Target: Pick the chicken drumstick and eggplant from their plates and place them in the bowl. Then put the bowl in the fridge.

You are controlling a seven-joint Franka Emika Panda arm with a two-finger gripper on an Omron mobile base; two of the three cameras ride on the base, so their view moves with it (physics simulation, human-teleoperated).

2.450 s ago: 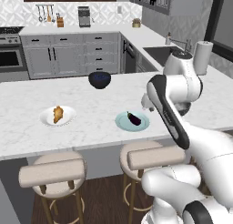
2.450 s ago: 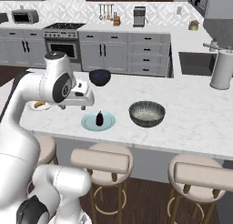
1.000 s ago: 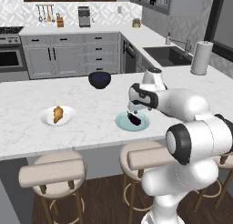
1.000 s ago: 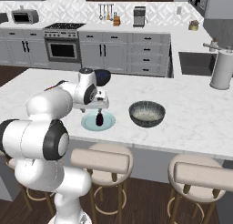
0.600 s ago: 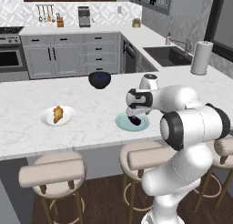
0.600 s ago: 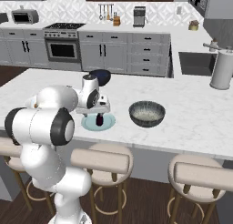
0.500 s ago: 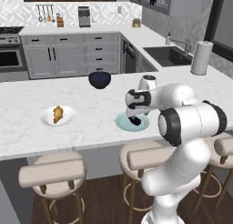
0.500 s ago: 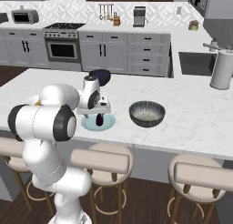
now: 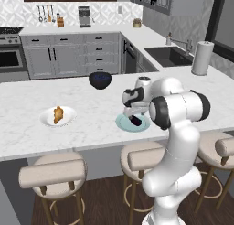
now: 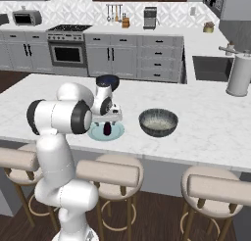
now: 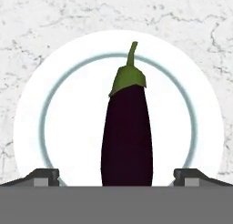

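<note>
the white arm's gripper [image 11: 116,176] hangs low over the pale teal-blue plate [image 9: 123,124] on the marble island counter [image 9: 91,128], its jaws spread wide to either side of the eggplant [image 11: 126,136] and gripping nothing; the dark purple vegetable lies in the middle of that plate, green stem pointing away from the hand. the chicken drumstick [image 9: 58,115] rests on the white plate [image 9: 46,120] well to the left along the counter, while the ribbed grey-blue bowl [image 10: 158,122] sits near the teal plate on its other side and a smaller glossy dark bowl [image 9: 100,80] stands farther back.
</note>
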